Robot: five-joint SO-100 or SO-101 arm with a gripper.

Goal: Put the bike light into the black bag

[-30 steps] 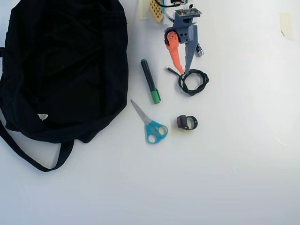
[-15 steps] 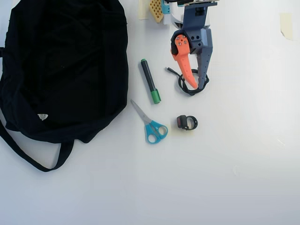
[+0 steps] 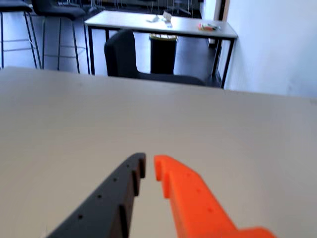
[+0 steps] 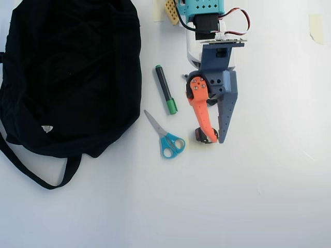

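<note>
The bike light (image 4: 200,135) is a small black block with a red lens, lying on the white table and partly covered by my orange finger in the overhead view. My gripper (image 4: 215,138) hangs over it, jaws nearly together. In the wrist view the gripper (image 3: 148,166) shows a black finger and an orange finger with only a thin gap and nothing between them; the light is out of that view. The black bag (image 4: 67,72) lies floppy at the left, with its strap (image 4: 36,175) and a small white tag (image 4: 47,128).
Blue-handled scissors (image 4: 168,139) and a green-capped marker (image 4: 165,95) lie between the bag and the gripper. Tape scraps (image 4: 315,26) stick to the table at top right. The wrist view shows a dark chair (image 3: 129,57) and another table (image 3: 158,25) beyond the far edge.
</note>
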